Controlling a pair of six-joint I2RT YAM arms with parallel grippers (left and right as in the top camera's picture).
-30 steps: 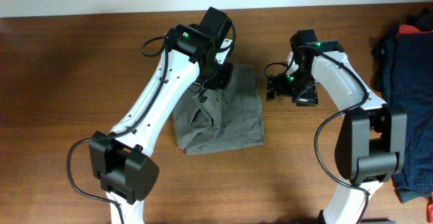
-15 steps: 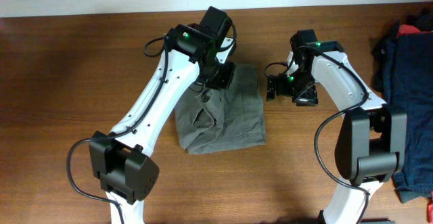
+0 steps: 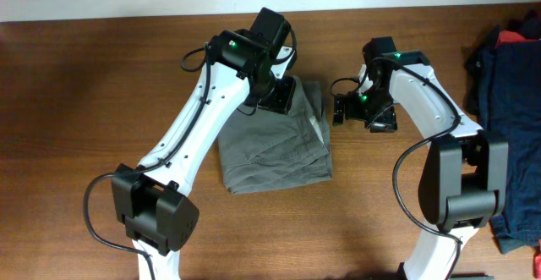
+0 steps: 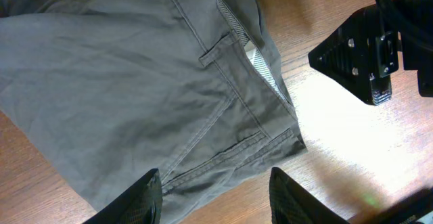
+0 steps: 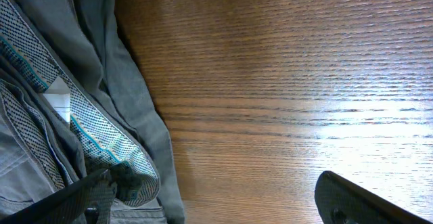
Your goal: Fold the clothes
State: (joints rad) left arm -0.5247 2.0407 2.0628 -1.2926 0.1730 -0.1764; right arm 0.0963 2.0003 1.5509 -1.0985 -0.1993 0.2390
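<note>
In the overhead view, the grey-olive shorts (image 3: 275, 149) lie folded into a rough rectangle near the middle of the wooden table (image 3: 84, 102), between the 2 arms. The left gripper (image 3: 275, 96) hangs over their far edge. The right gripper (image 3: 340, 111) sits just beside their right edge, over bare wood. Dark navy garments (image 3: 507, 119) and a red cloth (image 3: 514, 36) lie at the table's right end, well apart from the shorts.

In the left wrist view, the shorts fill most of the frame, with a pocket seam and the waistband (image 4: 260, 61) showing. The left gripper's jaws are spread apart and hold nothing.

In the right wrist view, the waistband gapes at the left, showing dotted lining and a white label (image 5: 57, 94). The right gripper's jaws are spread wide and empty, with 1 finger (image 5: 91, 195) just beside the lining and the other over bare wood.
</note>
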